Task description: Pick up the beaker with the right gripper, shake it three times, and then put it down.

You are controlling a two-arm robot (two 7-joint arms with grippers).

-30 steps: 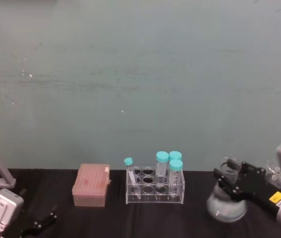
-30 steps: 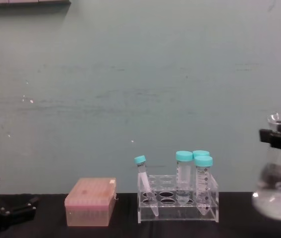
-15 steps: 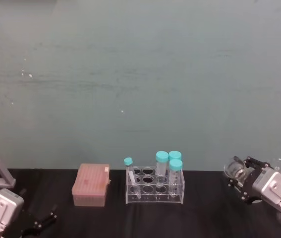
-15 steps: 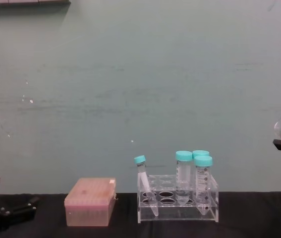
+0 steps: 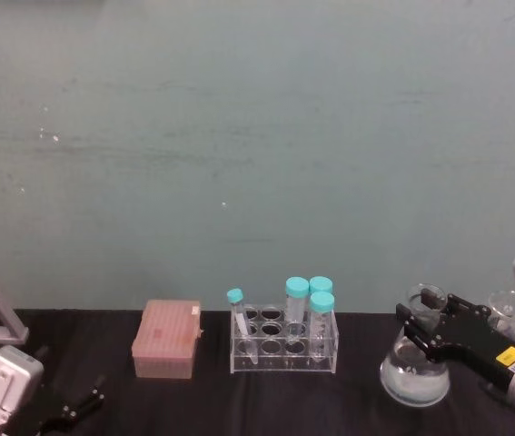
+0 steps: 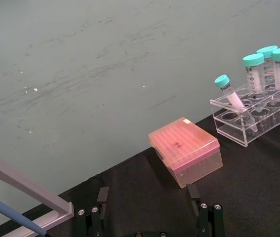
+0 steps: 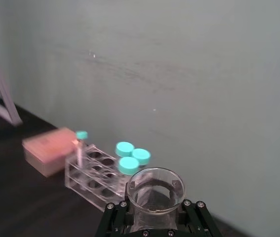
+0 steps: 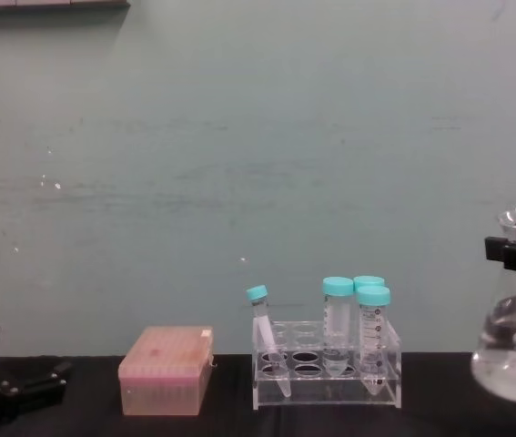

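Beaker (image 5: 413, 377) is swinging back upright, right of the rack (image 5: 284, 352); our right gripper (image 5: 423, 329) is clamping its neck; we are likely mid-shake; left gripper (image 6: 149, 223) is idling low at left, jaws wide.

— What is the beaker (image 5: 413, 368) made of?
— Clear glass, smooth and glossy, with clear liquid in it. The right gripper (image 5: 423, 329) on its neck looks hard and matt black.
— And the rack (image 5: 284, 352) to their left?
— Transparent glossy plastic with bright edges. Its tubes (image 5: 296, 309) are clear plastic under smooth teal caps (image 5: 321, 302).
— The box (image 5: 166, 339) left of the rack?
— Pink translucent plastic, faintly frosted.
— The table (image 5: 330, 404) under the rack?
— Matt black, cloth-like. The wall (image 5: 257, 136) behind the rack is matt green, scuffed with pale scratches.
— The left gripper (image 6: 152, 217), far left of the rack?
— Matt black as well.
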